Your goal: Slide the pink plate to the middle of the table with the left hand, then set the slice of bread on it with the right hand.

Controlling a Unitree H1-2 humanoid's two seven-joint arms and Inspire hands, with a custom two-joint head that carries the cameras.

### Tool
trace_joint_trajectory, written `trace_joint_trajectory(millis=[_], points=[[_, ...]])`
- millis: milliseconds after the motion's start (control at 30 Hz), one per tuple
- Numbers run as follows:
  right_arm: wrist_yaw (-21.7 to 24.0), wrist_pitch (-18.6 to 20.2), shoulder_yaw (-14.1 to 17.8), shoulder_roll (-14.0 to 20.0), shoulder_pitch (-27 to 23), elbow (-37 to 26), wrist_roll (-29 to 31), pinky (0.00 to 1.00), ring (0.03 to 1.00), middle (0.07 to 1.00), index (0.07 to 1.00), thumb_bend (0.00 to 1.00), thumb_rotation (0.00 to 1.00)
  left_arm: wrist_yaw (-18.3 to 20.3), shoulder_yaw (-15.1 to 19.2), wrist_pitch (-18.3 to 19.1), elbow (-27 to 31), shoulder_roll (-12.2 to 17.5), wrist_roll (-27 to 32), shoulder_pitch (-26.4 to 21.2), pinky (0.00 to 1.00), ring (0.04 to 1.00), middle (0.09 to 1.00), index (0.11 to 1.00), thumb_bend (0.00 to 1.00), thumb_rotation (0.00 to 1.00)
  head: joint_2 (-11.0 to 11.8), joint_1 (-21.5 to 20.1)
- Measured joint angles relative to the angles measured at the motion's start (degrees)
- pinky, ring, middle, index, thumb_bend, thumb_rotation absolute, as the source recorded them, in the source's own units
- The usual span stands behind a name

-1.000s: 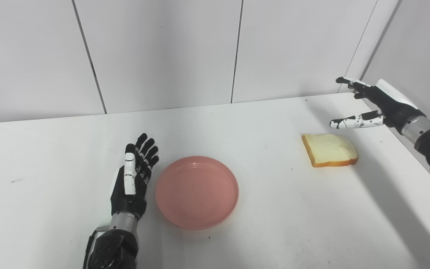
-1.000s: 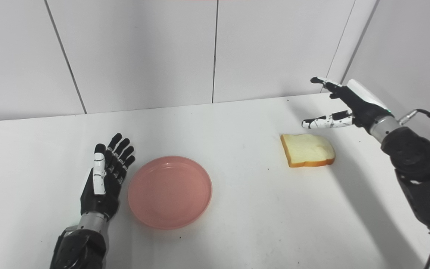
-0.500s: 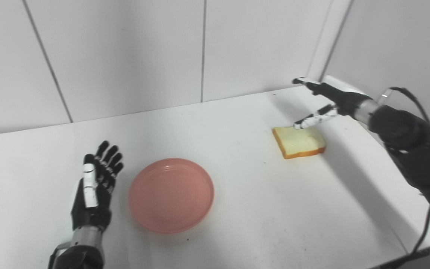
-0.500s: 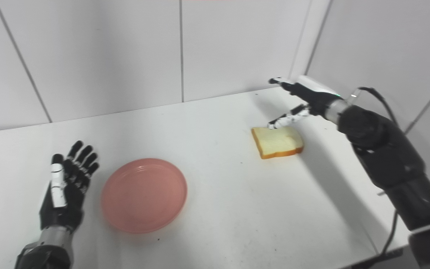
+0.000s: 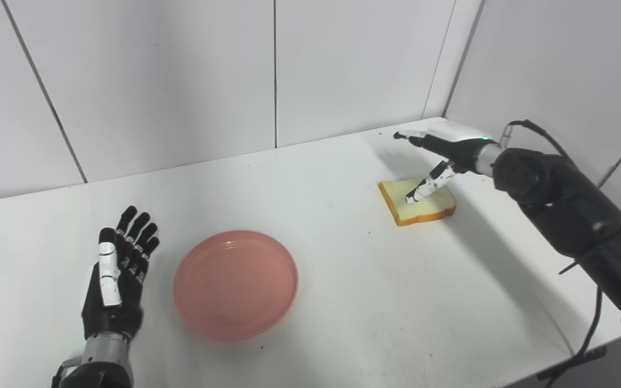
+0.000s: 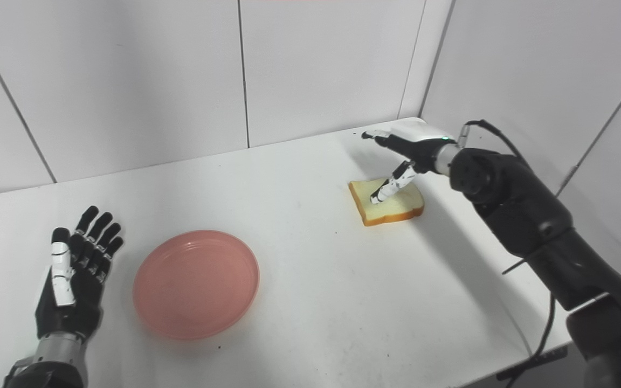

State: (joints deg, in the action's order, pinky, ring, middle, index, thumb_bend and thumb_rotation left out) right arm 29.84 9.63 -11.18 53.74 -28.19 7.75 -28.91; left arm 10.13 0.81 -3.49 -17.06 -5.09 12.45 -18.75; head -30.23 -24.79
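The slice of bread point(image 5: 417, 202) lies far right on the table point(image 5: 375, 302), directly under the open right hand point(image 5: 440, 156), whose thumb seems to touch it, well right of the plate point(image 5: 235, 283).

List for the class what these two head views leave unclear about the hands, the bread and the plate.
- Right hand: in both views, whether the thumb touches the slice of bread or hangs just above it.
- Bread's underside and far edge: covered by the slice and hand.
- Left hand: forearm cut off by the bottom edge.
- Pink plate: underside hidden, so contact with the table is unseen.
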Motion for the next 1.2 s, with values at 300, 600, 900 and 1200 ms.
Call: trace_joint_trajectory(millis=[300,600,900,1200], points=[[1.15,-0.13,-2.21,-0.62,-0.49,-0.21,-3.58,0.96,0.972,0.966,0.981,1.00,0.40,0.01,-0.05,0.00,0.06,0.03,0.05,0.02,0.94,0.915,0.923,0.904,0.68,0.98,-0.09,0.09],[2.18,-1.53,-3.75,-0.57,-0.83,1.05,-5.93,0.95,0.977,0.971,0.994,1.00,0.38,0.00,-0.13,0.00,0.09,0.02,0.04,0.04,0.93,0.919,0.927,0.907,0.68,0.99,-0.44,0.09],[3.15,-3.59,-3.92,-0.02,-1.65,2.47,-7.77,0.98,0.993,0.987,1.000,1.00,0.39,-0.01,-0.16,0.00,0.15,0.02,0.02,0.09,0.94,0.921,0.928,0.906,0.68,1.00,-0.53,0.09],[4.19,-5.06,-4.45,0.35,-2.22,2.81,-9.45,0.96,0.979,0.972,1.000,1.00,0.37,-0.03,-0.23,0.04,0.52,0.02,0.00,0.29,0.94,0.923,0.929,0.907,0.67,1.00,-0.70,0.09]])
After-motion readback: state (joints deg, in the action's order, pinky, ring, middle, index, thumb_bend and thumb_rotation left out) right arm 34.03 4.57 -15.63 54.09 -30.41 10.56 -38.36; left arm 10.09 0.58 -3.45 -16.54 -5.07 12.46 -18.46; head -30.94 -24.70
